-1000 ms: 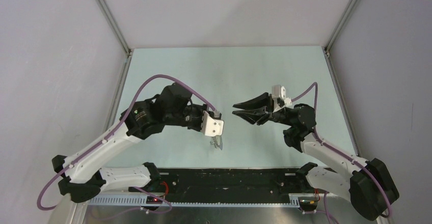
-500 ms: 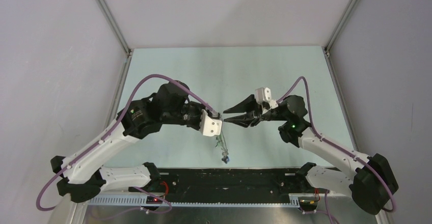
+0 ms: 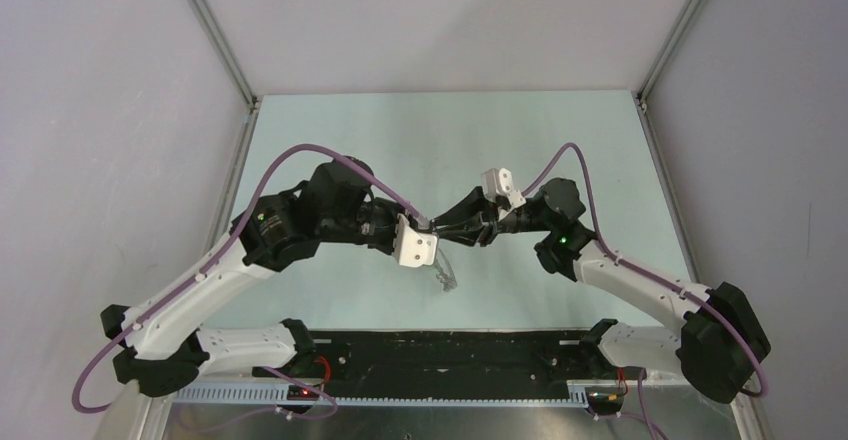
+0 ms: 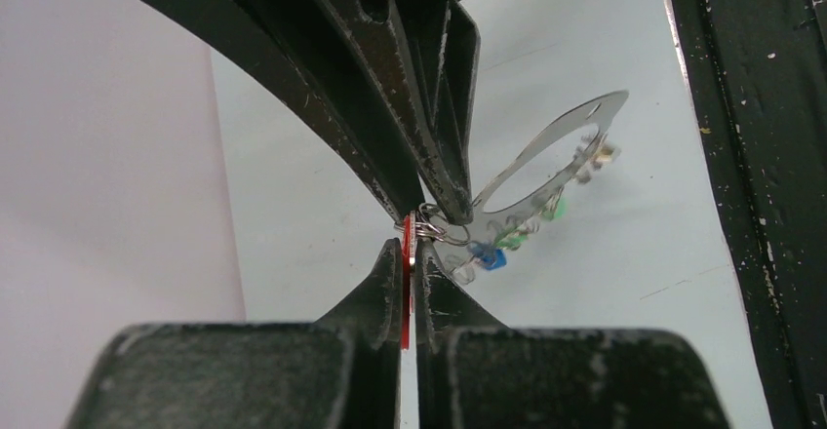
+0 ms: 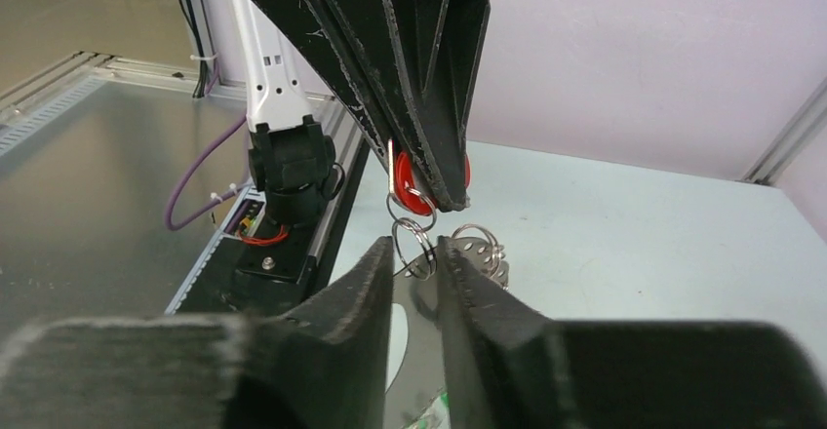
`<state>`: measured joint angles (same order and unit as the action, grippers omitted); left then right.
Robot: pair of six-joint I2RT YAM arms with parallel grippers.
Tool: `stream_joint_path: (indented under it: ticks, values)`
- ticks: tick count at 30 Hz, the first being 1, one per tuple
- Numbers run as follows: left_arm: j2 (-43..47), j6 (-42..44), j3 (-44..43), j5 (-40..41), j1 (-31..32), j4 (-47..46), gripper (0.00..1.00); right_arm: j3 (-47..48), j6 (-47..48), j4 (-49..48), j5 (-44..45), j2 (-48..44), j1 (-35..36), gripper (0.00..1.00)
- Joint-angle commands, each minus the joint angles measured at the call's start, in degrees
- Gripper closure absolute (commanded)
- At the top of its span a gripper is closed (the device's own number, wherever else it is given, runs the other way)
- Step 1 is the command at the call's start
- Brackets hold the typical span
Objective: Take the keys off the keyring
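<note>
Since a second ago the right gripper (image 5: 416,253) has been brought across to meet the left gripper (image 4: 408,253), whose fingers (image 4: 375,292) are clamped on the red key (image 4: 406,292). Right fingers (image 5: 361,292) are set part-way apart about a small wire ring (image 5: 413,246) under that key, and whether it is pinched cannot be told. The keyring (image 4: 611,115) and other keys (image 4: 492,253) are hung in the air over the worktop (image 3: 520,140), towards the middle of its near edge. That ring should be gripped squarely and drawn off while the key is held firm.

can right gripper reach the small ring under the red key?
Likely yes: small ring hangs free below the red key clamped in the left gripper; right gripper, open, straddles it, nothing between.
</note>
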<state>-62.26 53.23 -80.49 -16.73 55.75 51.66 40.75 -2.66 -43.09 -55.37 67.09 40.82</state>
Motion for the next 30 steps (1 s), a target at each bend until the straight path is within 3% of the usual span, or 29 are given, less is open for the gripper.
stream_joint_path:
  ticks: [1, 2, 4, 12, 17, 21, 26, 30]
  values:
    - [0.9, 1.6, -3.2, -0.6, 0.2, -2.5, 1.00, 3.1, 0.1, -1.6, -0.5, 0.4, 0.4, 0.85]
    - [1.0, 1.7, -3.1, -0.3, 0.2, -2.6, 1.00, 3.2, 0.0, -1.5, -0.9, 0.6, 0.4, 0.96]
    - [1.1, 1.6, -3.1, 0.5, 0.2, -2.6, 1.00, 3.2, -0.2, -1.1, -1.0, 0.4, 0.2, 1.00]
    - [3.5, -0.4, 1.4, 2.2, 0.2, -2.5, 1.00, 2.4, -6.4, -3.1, 2.7, -3.2, -3.9, 1.00]
    - [4.5, -1.3, 4.1, 1.4, 0.2, -2.5, 1.00, -2.2, -18.2, -22.0, 7.0, -3.8, -9.0, 1.00]
    - [3.7, -1.8, 4.0, -1.1, 0.2, -2.5, 1.00, -3.5, -25.5, -31.0, 7.6, -1.5, -9.6, 1.00]
    - [1.9, -1.3, 2.9, -1.7, 0.2, -2.5, 1.00, -4.6, -27.1, -33.9, 8.2, -0.3, -9.2, 1.00]
    - [-1.2, -2.0, 0.9, -2.9, 0.2, -2.6, 1.00, -4.6, -22.8, -31.2, 9.6, -1.0, -6.3, 1.00]
